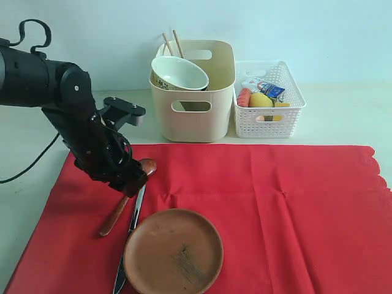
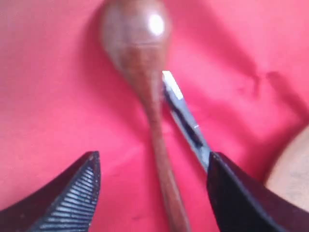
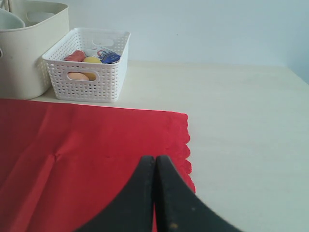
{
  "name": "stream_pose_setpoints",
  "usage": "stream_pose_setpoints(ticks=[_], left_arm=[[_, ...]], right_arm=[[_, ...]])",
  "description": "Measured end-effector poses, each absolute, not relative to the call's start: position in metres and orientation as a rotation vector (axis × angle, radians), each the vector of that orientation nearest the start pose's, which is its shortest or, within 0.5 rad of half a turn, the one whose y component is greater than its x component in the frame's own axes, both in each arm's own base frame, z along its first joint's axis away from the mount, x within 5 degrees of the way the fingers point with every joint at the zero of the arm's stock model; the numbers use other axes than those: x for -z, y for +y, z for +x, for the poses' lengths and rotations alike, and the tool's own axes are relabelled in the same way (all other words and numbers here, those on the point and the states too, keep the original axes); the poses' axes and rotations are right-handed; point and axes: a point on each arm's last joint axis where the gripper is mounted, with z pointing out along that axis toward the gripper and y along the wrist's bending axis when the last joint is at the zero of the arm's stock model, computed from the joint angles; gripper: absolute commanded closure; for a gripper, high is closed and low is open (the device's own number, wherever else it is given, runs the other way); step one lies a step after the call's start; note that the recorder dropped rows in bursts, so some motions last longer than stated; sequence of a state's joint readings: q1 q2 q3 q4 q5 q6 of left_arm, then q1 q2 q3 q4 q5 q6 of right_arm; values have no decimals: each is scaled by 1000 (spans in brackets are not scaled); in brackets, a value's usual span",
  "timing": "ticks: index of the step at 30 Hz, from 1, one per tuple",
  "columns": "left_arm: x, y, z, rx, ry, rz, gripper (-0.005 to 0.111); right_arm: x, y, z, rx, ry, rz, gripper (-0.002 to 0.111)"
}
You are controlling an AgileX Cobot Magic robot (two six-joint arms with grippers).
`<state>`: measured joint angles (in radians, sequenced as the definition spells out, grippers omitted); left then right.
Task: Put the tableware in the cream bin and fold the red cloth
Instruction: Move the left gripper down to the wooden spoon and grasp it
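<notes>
Left end effector [image 2: 153, 162] gapes astride spoon [image 2: 137, 43] — knife [image 2: 186, 118] blurred; right end effector [image 3: 154, 162] closed

L pincer [image 2: 152, 162] spread over spoon [image 2: 140, 58] & knife [image 2: 183, 113] on cloth [image 2: 48, 96].

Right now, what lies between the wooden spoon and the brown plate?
The silver knife, lying on the red cloth alongside the spoon; the exterior view shows it.

Honestly nothing readable anywhere here. The little blue-and-white carton [image 1: 271, 90] in the white perforated basket [image 1: 269, 125] has some print on it, but it's way too small and blurry to make out.
</notes>
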<state>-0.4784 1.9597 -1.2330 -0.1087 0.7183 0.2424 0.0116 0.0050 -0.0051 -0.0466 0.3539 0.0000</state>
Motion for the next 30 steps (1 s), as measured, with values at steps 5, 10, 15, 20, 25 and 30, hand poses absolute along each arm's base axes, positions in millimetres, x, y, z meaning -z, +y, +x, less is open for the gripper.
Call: stream_pose_setpoints(ticks=[5, 10, 15, 20, 25, 30], left_arm=[[-149, -192, 324, 67, 2751, 1014, 45], [-148, -186, 328, -41, 2746, 988, 45], [-134, -187, 329, -51, 2778, 984, 45], [-119, -188, 332, -43, 2782, 980, 58], [-115, -189, 332, -35, 2796, 970, 102], [-114, -189, 332, -35, 2797, 971, 107]], right_arm=[[-183, -1, 53, 37, 1837, -40, 108], [-183, -1, 53, 37, 1837, -40, 108], [-183, -1, 53, 37, 1837, -40, 108], [-183, -1, 53, 37, 1837, -40, 108], [-183, -1, 53, 37, 1837, -40, 108], [-183, -1, 53, 37, 1837, -40, 108]])
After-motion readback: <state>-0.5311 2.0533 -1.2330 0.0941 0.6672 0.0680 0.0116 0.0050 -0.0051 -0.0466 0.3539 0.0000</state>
